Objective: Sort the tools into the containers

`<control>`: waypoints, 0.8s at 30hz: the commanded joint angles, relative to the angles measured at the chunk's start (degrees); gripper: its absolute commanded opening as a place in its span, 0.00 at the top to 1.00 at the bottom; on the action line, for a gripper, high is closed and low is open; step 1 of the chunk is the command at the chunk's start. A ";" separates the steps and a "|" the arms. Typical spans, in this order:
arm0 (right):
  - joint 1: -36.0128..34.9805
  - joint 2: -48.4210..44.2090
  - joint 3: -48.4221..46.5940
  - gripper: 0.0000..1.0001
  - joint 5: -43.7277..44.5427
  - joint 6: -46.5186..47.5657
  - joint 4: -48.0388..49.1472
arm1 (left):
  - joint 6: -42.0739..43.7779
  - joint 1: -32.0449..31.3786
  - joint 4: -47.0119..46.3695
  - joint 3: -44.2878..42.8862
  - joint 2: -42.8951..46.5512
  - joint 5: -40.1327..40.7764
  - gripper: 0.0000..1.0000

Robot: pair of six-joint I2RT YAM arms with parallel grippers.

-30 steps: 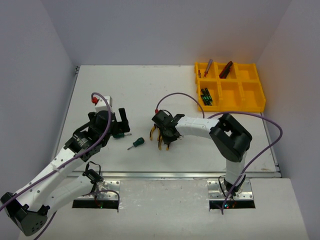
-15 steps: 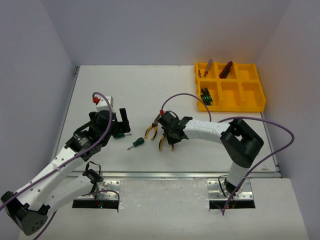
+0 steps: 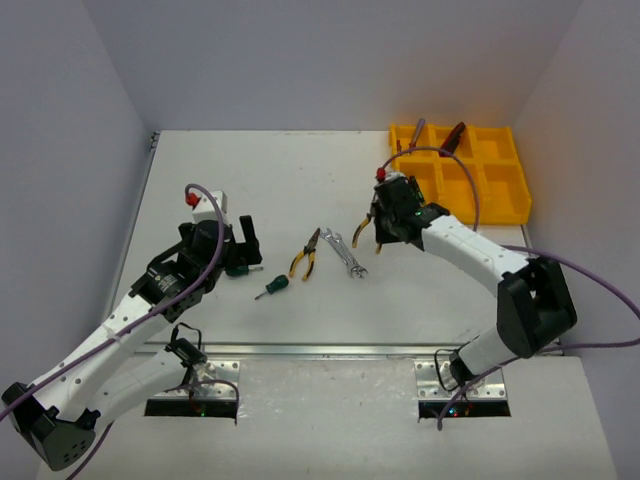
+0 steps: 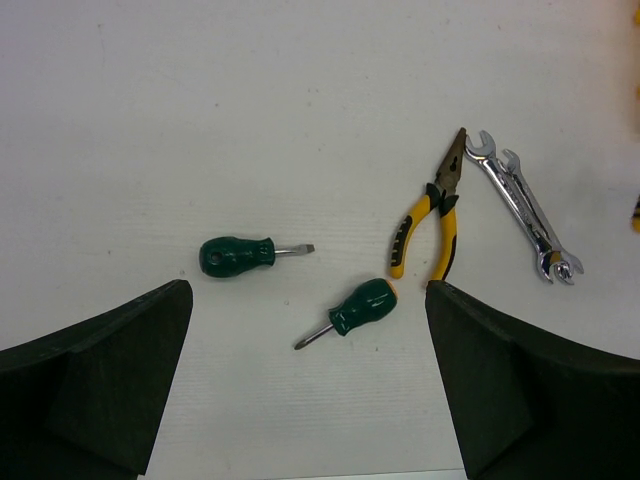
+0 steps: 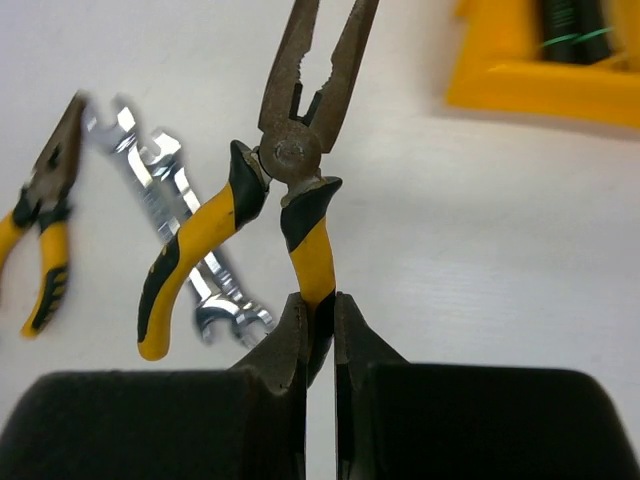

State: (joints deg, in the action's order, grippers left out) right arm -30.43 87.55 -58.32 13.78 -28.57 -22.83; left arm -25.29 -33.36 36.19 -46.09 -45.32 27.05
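Right claw (image 5: 318, 310) is clamped tight on one handle of the yellow-black pliers (image 5: 290, 150). The other handle hangs free and the nose points away from the claw. The pliers are off the worktop (image 3: 250, 170), in the air between the centre clutter and the near-left corner of the yellow tray (image 3: 500, 212).

Change over the last second: this claw was down on the tool cluster mid-worktop. It has since lifted and swung toward the tray with the pliers. That uncovers a pair of wrenches (image 4: 522, 205) lying flat and touching each other, with the second pliers (image 4: 430, 220) just beside them.

Left claw (image 4: 308, 288) has not moved. Its fingers are wide apart and hold nothing. It hovers over a green screwdriver (image 4: 235, 255) and the other green screwdriver (image 4: 355, 308), both loose on the worktop.

Judgement: the pick looks good and the carry is under way, with the drop into a compartment not yet made. A one-handle grip leaves the pliers free to pivot, so they could snag the tray wall on the way in. Five tools remain on the worktop, so the sort is partway through.
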 commanded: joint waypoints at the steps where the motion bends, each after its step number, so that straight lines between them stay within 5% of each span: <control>1: 11.92 -2.10 -5.93 1.00 1.37 4.83 -0.14 | 1.13 -0.12 -2.41 -0.85 0.85 -0.87 0.00; 10: 35.34 15.41 -25.27 1.00 -4.36 6.70 -6.73 | 1.57 -0.11 -2.97 -0.51 2.16 -2.03 0.00; 24: 39.80 33.39 -44.16 0.98 -9.01 6.76 -15.95 | 2.23 -0.12 -3.44 -0.41 2.66 -3.46 0.00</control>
State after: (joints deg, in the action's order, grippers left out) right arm 9.61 118.90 -96.61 5.89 -22.39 -37.52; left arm -23.83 -33.36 35.33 -46.06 -43.81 23.89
